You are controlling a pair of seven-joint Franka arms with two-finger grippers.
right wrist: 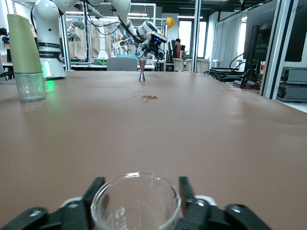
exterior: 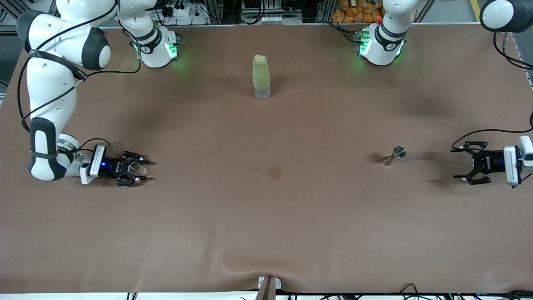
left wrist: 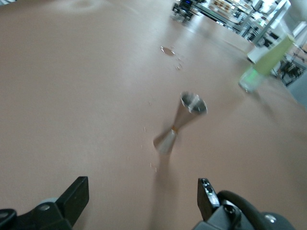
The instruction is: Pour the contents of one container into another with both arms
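Over at the left arm's end of the surface (exterior: 266, 233), the steel jigger (exterior: 393, 155) stands upright, clear of the left gripper (exterior: 463, 161), whose jaws gape wide. The front and right wrist views show the glass beaker (right wrist: 136, 201) between the right gripper's (exterior: 143, 168) loosened jaws.

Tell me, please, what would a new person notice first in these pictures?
Probably the tall pale green bottle, upright mid-table toward the robots' bases. Next, the small metal jigger standing alone toward the left arm's end, with the open left gripper beside it. At the right arm's end, the right gripper sits low around a clear glass beaker.
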